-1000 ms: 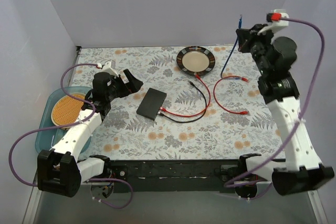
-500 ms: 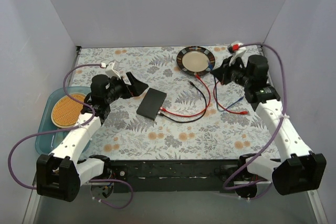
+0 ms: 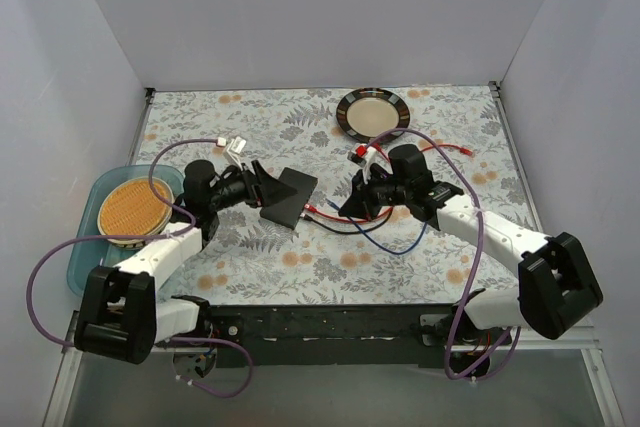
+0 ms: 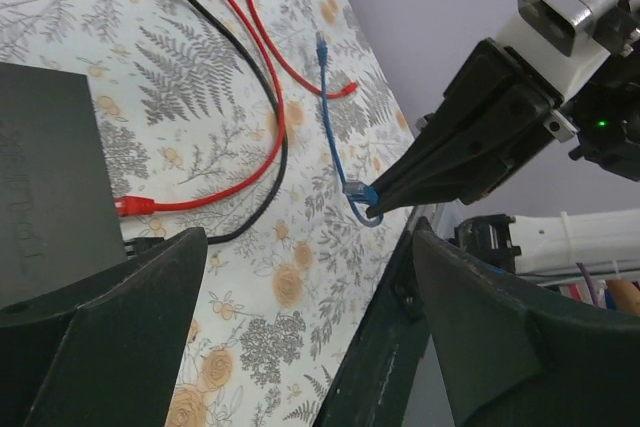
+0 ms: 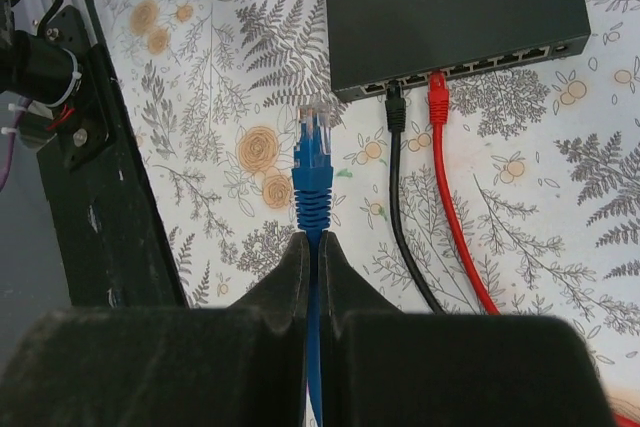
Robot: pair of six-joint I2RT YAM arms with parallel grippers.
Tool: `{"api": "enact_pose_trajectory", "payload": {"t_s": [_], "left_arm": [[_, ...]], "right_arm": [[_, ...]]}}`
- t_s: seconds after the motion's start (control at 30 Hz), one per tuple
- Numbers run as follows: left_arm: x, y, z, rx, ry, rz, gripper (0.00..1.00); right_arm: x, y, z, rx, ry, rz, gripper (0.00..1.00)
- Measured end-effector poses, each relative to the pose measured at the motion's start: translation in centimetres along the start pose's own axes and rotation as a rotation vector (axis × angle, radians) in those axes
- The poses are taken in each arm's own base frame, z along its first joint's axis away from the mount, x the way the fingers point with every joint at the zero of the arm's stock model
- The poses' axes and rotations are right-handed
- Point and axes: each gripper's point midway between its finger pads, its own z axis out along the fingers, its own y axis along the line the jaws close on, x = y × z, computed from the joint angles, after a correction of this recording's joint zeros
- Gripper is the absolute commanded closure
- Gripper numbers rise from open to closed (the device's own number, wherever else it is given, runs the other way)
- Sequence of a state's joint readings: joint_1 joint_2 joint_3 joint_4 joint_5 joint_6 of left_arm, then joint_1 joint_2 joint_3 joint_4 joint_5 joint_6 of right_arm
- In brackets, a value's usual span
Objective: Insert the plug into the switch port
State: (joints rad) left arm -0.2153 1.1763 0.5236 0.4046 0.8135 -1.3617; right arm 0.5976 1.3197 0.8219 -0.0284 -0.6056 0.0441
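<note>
The black switch box (image 3: 290,197) lies mid-table; its port row (image 5: 480,65) faces my right gripper. A black plug (image 5: 394,99) and a red plug (image 5: 437,102) sit in two ports. My right gripper (image 3: 350,209) is shut on the blue cable just behind its blue plug (image 5: 314,157), well above the table. The plug's clear tip points at the box and stops short of it, left of the black plug. It also shows in the left wrist view (image 4: 357,190). My left gripper (image 3: 258,183) is open and empty above the box.
A dark-rimmed plate (image 3: 373,112) stands at the back. A blue tray (image 3: 85,247) with a woven round mat sits at the left edge. Red and black cables (image 3: 360,219) trail right from the box, and another red cable (image 3: 462,151) lies beyond. The black front rail (image 5: 100,187) is close.
My right arm has come down from high at the back right to just in front of the switch, carrying the blue cable. My left gripper has moved right over the box.
</note>
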Motion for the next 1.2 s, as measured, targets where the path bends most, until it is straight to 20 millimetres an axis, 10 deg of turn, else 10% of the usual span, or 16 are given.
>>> {"api": "enact_pose_trajectory", "payload": {"t_s": [0.43,1.2], "left_arm": [[4.7,-3.3,4.7,0.167,0.198,0.038,0.36],[3.9,-4.2,4.4,0.184,0.17,0.097,0.33]], "right_arm": [[-0.3,0.5,0.8,-0.023,-0.013,-0.006,0.99],[0.2,5.1,0.2,-0.329,0.027,-0.047,0.99]]}}
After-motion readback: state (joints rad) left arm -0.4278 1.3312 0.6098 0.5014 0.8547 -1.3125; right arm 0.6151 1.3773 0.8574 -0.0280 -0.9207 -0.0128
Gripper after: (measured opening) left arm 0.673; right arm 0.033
